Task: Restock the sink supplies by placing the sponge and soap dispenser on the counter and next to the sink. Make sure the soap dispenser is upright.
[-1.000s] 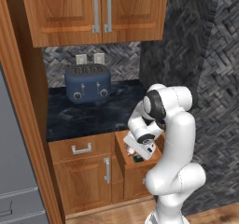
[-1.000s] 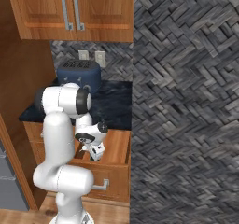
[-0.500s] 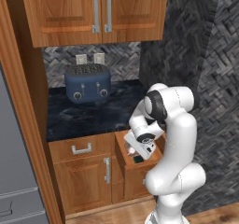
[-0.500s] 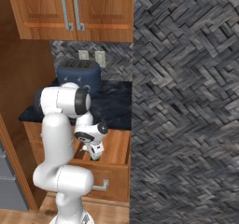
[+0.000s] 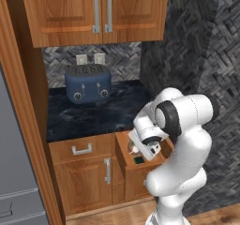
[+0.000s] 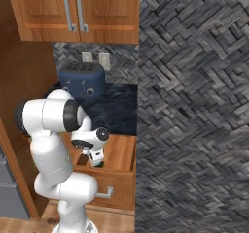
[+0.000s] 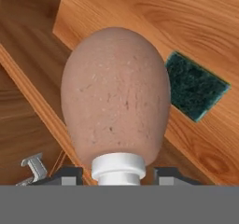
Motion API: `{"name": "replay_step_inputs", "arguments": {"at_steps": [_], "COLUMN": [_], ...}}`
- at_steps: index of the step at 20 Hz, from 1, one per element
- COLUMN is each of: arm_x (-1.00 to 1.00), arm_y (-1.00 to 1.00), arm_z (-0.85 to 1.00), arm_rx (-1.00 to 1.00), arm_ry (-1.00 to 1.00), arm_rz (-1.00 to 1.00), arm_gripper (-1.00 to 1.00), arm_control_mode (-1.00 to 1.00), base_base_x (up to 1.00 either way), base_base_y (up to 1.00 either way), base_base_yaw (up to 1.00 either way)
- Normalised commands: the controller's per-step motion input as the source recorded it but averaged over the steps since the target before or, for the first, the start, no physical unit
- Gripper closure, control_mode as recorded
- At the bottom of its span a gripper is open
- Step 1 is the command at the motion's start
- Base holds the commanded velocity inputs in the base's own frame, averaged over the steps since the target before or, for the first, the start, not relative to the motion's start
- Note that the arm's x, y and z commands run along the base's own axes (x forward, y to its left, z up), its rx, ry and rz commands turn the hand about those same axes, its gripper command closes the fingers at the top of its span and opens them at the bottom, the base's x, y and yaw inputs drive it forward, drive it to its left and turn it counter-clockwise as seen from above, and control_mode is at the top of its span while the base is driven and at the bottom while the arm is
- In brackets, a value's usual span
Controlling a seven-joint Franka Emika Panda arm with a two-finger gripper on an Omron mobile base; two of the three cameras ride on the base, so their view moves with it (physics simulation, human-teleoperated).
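The soap dispenser [image 7: 115,97], a rounded brown bottle with a white pump top, is held up over an open wooden drawer with its pump end toward my hand. My gripper [image 7: 117,174] is shut on it at the white neck, one dark fingertip [image 7: 65,175] on each side. The sponge [image 7: 195,87], a flat dark green square, lies on the drawer floor just beyond the bottle. From the base cameras the gripper [image 5: 140,151] reaches down into the drawer, next to the sponge [image 5: 138,160] [image 6: 99,165]. The dark marbled counter [image 5: 103,116] is above the drawer. The sink is out of view.
A dark blue toaster [image 5: 88,83] stands at the back of the counter under the wooden upper cabinets [image 5: 101,13]. The open drawer [image 6: 119,152] juts out toward the robot. A grey fridge [image 5: 16,172] is at the left, and a dark patterned wall [image 6: 194,106] closes the right.
The jaws have closed in on the soap dispenser's neck. The arm has drawn back over the drawer.
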Motion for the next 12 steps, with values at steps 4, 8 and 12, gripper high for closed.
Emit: {"name": "replay_step_inputs", "arguments": {"at_steps": [4, 8, 12], "arm_x": [-0.69, -0.44, -0.36], "arm_y": [0.0, 0.0, 0.0], "arm_z": [0.87, 1.0, 1.0], "arm_rx": [0.01, 0.03, 0.09], "arm_ry": [0.0, 0.0, 0.02], "arm_rz": [-0.09, -0.07, -0.07], "arm_gripper": [1.0, 1.0, 1.0], "arm_control_mode": [-1.0, -1.0, -1.0], "base_base_x": [0.0, 0.0, 0.0], "base_base_y": [0.0, 0.0, 0.0], "base_base_yaw": [0.0, 0.0, 0.0]}}
